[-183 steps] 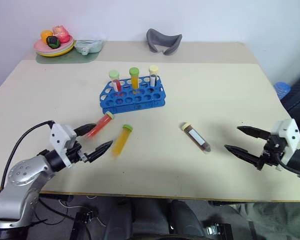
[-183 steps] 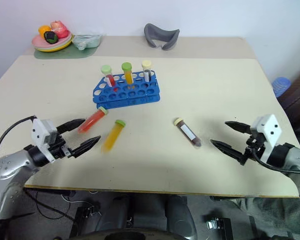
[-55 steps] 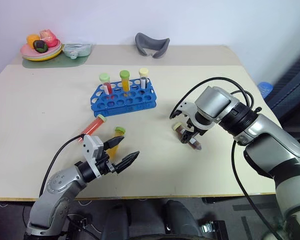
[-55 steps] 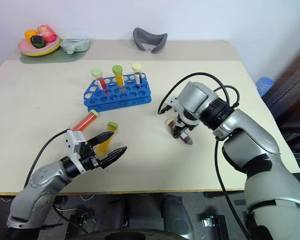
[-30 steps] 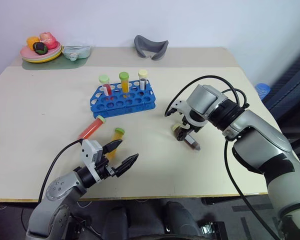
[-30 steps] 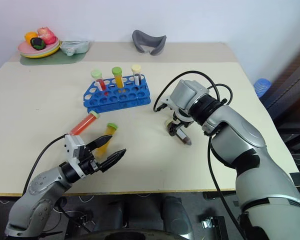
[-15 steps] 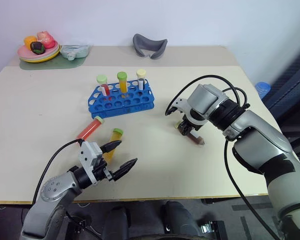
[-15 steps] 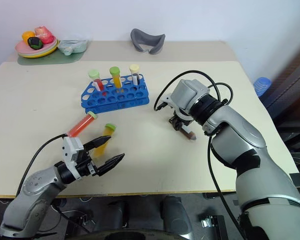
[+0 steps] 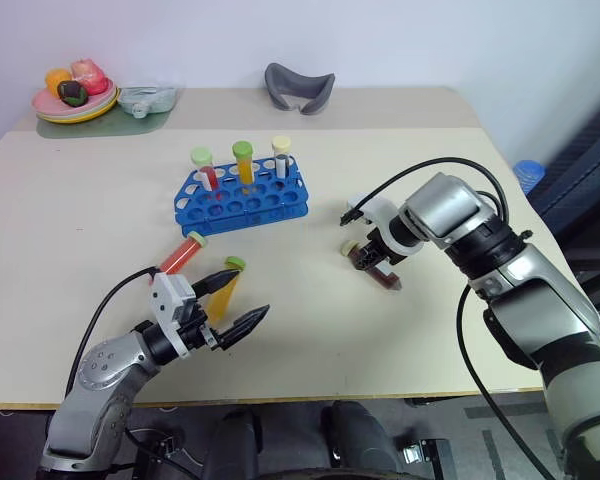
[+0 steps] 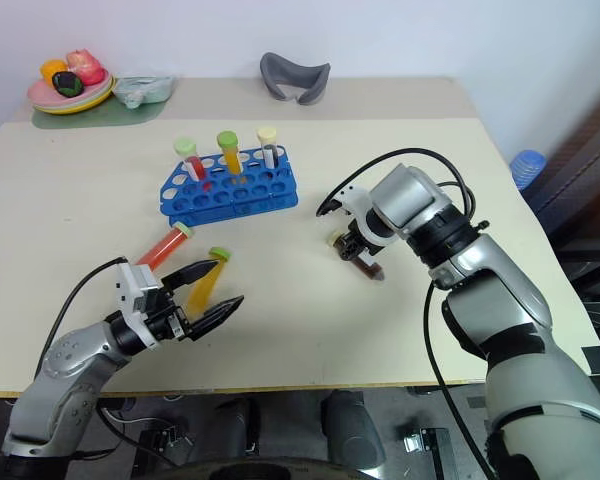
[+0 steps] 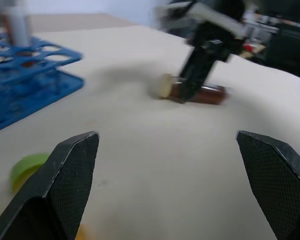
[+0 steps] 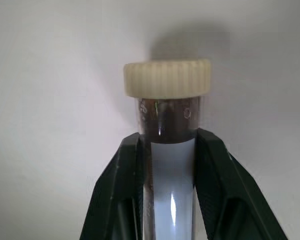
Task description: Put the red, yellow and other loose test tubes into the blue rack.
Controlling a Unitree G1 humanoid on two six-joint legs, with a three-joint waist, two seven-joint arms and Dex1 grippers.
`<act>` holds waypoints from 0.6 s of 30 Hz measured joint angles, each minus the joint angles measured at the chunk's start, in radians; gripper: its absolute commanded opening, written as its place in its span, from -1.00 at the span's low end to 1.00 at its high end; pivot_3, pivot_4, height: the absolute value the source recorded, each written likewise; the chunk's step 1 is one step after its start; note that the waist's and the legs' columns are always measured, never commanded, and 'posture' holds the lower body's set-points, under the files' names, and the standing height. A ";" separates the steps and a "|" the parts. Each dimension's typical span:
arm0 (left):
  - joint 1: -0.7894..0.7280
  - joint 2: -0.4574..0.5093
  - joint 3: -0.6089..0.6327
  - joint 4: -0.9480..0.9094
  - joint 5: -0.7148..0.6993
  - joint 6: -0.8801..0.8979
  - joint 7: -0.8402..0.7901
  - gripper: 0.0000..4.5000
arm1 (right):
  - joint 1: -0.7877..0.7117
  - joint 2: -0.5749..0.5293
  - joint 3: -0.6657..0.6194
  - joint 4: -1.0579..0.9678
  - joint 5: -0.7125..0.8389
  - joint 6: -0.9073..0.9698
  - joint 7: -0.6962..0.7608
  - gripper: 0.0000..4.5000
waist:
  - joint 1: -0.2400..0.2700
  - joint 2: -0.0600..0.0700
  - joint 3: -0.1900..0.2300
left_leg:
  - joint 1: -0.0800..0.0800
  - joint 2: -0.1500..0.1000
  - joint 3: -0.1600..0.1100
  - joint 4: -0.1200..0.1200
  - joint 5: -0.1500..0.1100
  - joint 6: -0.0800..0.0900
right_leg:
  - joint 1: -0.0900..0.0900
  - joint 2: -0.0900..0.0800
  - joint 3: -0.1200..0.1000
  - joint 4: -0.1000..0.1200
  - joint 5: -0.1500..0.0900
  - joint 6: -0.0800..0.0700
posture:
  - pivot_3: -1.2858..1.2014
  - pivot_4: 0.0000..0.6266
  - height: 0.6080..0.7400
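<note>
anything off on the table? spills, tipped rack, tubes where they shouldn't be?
No spills, and the blue rack stands level. Two tubes lie loose on the table: the red tube and the yellow tube, beside the open left gripper. The right gripper is shut on the brown tube.

A cream-coloured table (image 9: pixel 100 180) spans most of the head views, with a seam running across its far part where a second slab joins it. In the upper left of the frame a green mat (image 9: pixel 100 117) carries a stack of plates (image 9: pixel 73 106) holding toy fruit (image 9: pixel 72 83), orange, pink and dark, and just beside them to the right a small pale lidded dish (image 9: pixel 146 98). At top centre a grey curved object (image 9: pixel 299 86) lies on the far slab near the white wall (image 9: pixel 400 40), and at the right edge, past the table, a blue object (image 9: pixel 528 176) shows on the floor.
</note>
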 measured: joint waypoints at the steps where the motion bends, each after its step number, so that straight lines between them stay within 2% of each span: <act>1: -0.001 -0.006 0.007 0.003 -0.003 0.000 0.008 1.00 | 0.020 0.020 -0.061 -0.031 0.017 -0.012 -0.018 -0.61 | 0.000 0.003 0.002 | -0.002 -0.001 0.000 0.001 0.000 0.000 | -0.001 0.001 0.000 0.000 0.000 0.000 | 0.03 -0.52 1.00; 3: -0.012 -0.031 0.016 0.013 -0.004 -0.004 0.032 1.00 | 0.070 0.099 -0.234 -0.102 0.051 -0.067 -0.083 -0.61 | 0.003 0.007 0.005 | -0.007 -0.002 0.000 0.002 0.000 0.000 | -0.006 0.002 -0.002 0.002 0.001 0.001 | 0.03 -0.52 1.00; 7: -0.020 -0.057 0.032 0.027 -0.003 -0.014 0.065 1.00 | 0.139 0.201 -0.426 -0.223 0.068 -0.213 -0.221 -0.61 | 0.014 0.009 0.006 | -0.014 -0.006 0.000 0.005 0.001 0.000 | -0.011 0.000 -0.002 0.002 0.002 0.004 | 0.03 -0.52 1.00; 9: -0.033 -0.073 0.040 0.040 -0.003 -0.021 0.088 1.00 | 0.197 0.278 -0.512 -0.266 0.079 -0.354 -0.288 -0.61 | 0.019 0.009 0.006 | -0.014 -0.007 0.001 0.005 0.001 0.000 | -0.010 -0.001 -0.002 0.001 0.003 0.006 | 0.03 -0.52 1.00; 12: -0.064 -0.079 0.053 0.056 -0.004 -0.024 0.113 1.00 | 0.239 0.370 -0.567 -0.271 0.118 -0.555 -0.309 -0.61 | 0.022 0.009 0.007 | -0.014 -0.008 0.002 0.007 0.001 -0.002 | -0.010 -0.001 -0.001 0.001 0.004 0.009 | 0.03 -0.52 1.00; 15: -0.088 -0.085 0.081 0.080 -0.004 -0.029 0.136 1.00 | 0.244 0.412 -0.590 -0.241 0.141 -0.810 -0.272 -0.61 | 0.025 0.009 0.007 | -0.013 -0.007 0.002 0.007 0.002 -0.002 | -0.009 0.000 -0.001 0.001 0.005 0.009 | 0.03 -0.52 1.00; 18: -0.119 -0.103 0.105 0.105 -0.004 -0.039 0.169 1.00 | 0.244 0.465 -0.610 -0.144 0.145 -1.045 -0.269 -0.61 | 0.026 0.009 0.007 | -0.011 -0.007 0.002 0.007 0.002 -0.002 | -0.007 0.000 -0.001 0.001 0.005 0.009 | 0.03 -0.52 1.00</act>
